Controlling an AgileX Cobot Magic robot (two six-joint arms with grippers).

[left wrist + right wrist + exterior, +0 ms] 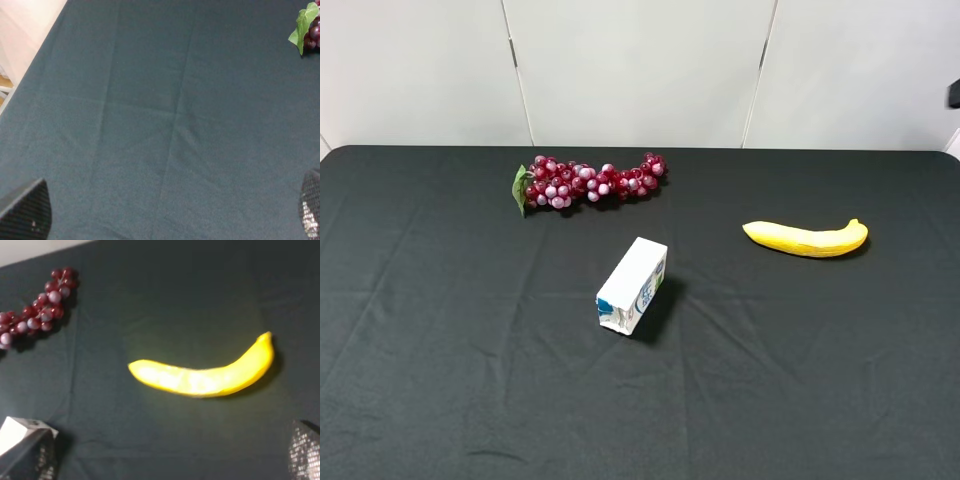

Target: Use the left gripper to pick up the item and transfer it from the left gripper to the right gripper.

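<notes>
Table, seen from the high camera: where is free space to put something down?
The whole near half of the black cloth, below the carton, is bare. So is the left side beneath the grapes. The strip between carton and banana is narrower. No spot is really crowded.

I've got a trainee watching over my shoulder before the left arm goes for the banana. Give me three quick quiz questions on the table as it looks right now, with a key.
1. True or false: the banana lies on the left half of the table in the high view.
2. Which thing lies nearest the table's middle? A) grape bunch B) carton C) banana
3. Fill in: the left gripper has bare ____ between its fingertips.

Key: 1 false, it lies on the right, apart from both other things. 2 B. 3 cloth; its jaws stand open and empty, as do those of the right gripper, whose camera looks onto the banana.
</notes>
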